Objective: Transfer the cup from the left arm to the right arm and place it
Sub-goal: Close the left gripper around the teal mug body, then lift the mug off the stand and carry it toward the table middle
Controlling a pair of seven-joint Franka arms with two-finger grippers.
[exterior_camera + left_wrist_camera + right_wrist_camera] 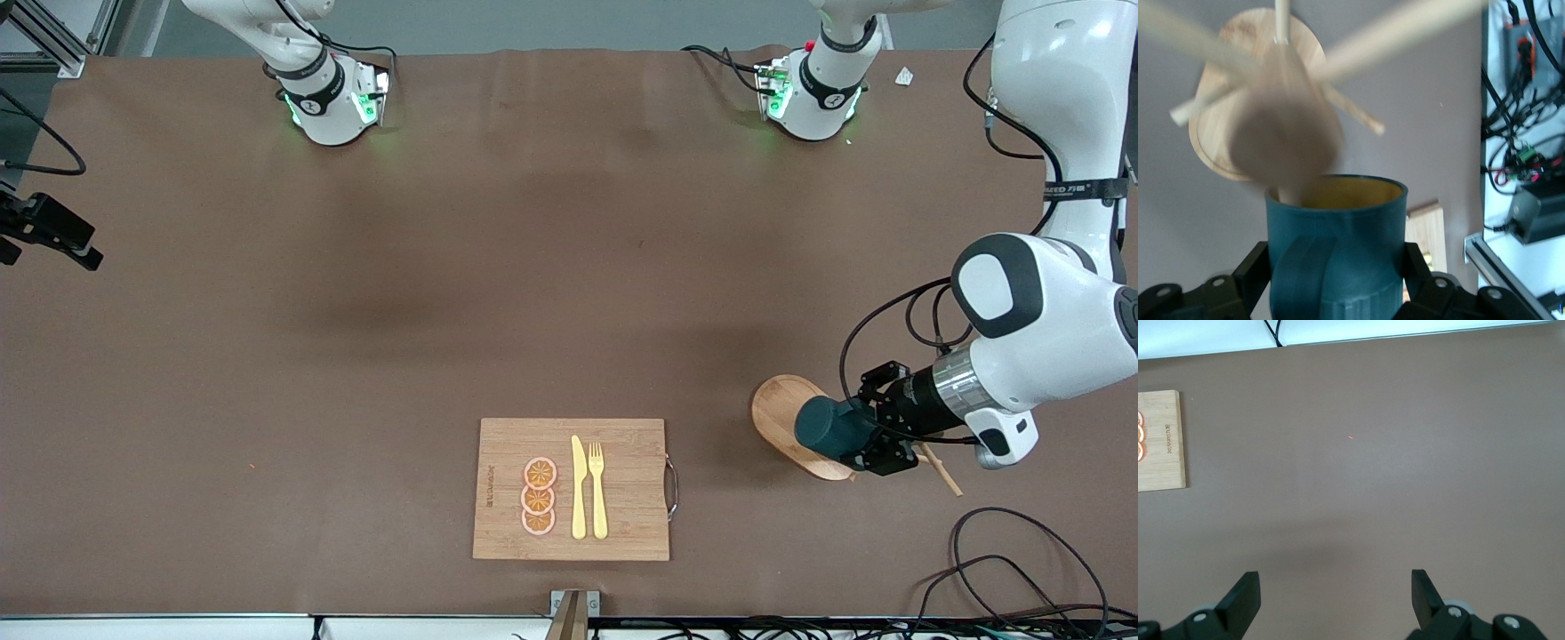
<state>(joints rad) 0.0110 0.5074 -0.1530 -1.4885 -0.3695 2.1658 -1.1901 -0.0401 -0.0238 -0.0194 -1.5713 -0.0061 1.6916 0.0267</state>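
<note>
The dark teal cup [829, 427] lies on its side in my left gripper [861, 433], held over the oval wooden base of the peg rack [781, 411] at the left arm's end of the table. In the left wrist view the black fingers [1253, 269] press both sides of the cup [1338, 227], its handle faces the camera and its mustard inside shows. The rack's blurred post [1286, 137] and pegs stand close before the cup's mouth. My right gripper [92, 248] hangs open and empty over bare table at the right arm's end; its fingertips [1245, 595] are wide apart.
A wooden cutting board [622, 533] with three orange slices [539, 496], a yellow knife [579, 487] and a yellow fork [597, 489] lies near the table's front edge. Its corner shows in the right wrist view [1165, 460]. Black cables [1022, 560] lie at the front corner by the left arm.
</note>
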